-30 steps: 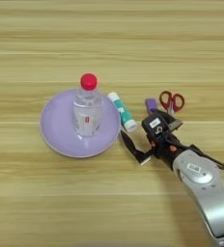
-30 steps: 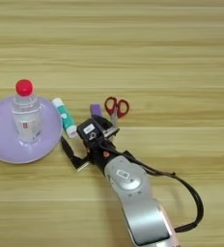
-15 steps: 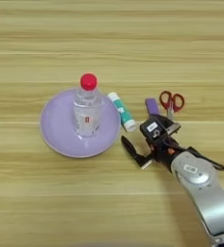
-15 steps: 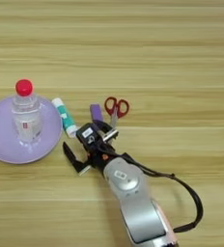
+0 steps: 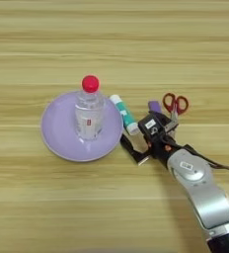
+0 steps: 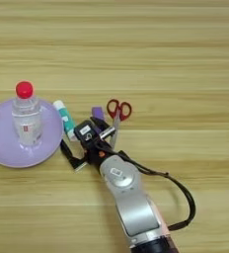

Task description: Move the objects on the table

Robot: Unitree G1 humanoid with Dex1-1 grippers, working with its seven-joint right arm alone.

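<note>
A clear bottle (image 5: 89,114) with a red cap stands upright on the round lilac plate (image 5: 55,143). A white glue stick (image 5: 125,114) with a green label lies just right of the plate. Further right lie a small purple block (image 5: 154,105) and red-handled scissors (image 5: 176,104). My right gripper (image 5: 141,134) comes in from the lower right and is open. One black finger (image 5: 133,149) lies by the plate's rim below the glue stick. The other sits near the purple block. The glue stick's near end is right at the gap, and nothing is held.
The silver forearm (image 6: 129,197) runs toward the bottom edge, with a black cable (image 6: 180,190) looping on its right. The wooden table (image 5: 114,44) stretches behind and to both sides.
The gripper has crept slightly left and forward toward the glue stick's near end. Bottle, plate, block and scissors have not moved.
</note>
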